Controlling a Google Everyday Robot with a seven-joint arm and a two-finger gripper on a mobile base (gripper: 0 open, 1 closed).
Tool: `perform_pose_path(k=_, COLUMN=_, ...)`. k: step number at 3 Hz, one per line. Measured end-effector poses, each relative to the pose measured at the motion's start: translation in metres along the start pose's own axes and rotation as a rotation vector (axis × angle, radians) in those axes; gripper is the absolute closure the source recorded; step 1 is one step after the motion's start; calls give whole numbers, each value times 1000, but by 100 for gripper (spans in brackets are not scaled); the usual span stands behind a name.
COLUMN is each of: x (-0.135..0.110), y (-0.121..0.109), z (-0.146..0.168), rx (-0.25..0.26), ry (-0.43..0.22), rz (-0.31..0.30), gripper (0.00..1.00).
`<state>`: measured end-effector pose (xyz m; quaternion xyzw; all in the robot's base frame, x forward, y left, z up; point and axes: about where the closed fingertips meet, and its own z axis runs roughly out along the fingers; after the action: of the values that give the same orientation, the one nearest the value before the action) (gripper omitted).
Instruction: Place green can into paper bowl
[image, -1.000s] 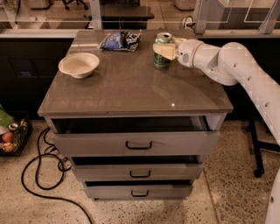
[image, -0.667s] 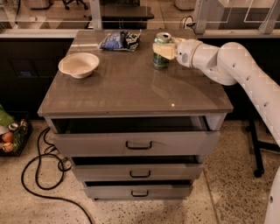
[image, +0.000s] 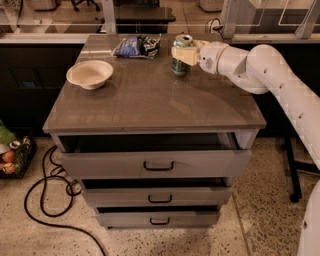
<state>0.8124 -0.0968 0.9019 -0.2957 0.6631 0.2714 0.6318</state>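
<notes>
The green can (image: 181, 64) stands upright at the back right of the cabinet top, with its silver top showing. My gripper (image: 183, 54) reaches in from the right on the white arm and its pale fingers (image: 186, 55) are closed around the can's upper half. The paper bowl (image: 90, 74) sits empty on the left side of the top, well to the left of the can and gripper.
A blue-and-white foil snack bag (image: 136, 46) lies at the back, between bowl and can. The grey drawer cabinet (image: 150, 107) has its top drawer slightly open. A black cable (image: 47, 200) lies on the floor at left, beside a basket (image: 12, 155).
The gripper with the can has shifted slightly left across the cabinet top. The bowl and bag have not moved.
</notes>
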Motion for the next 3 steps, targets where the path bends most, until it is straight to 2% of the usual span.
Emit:
perform_pose_path(k=2, x=-56, y=53, z=42, rx=-103, ry=-9, rz=-29, gripper=100)
perform_pose_path(k=3, x=-70, y=91, z=70, rx=-158, ry=2, rz=-34, gripper=100)
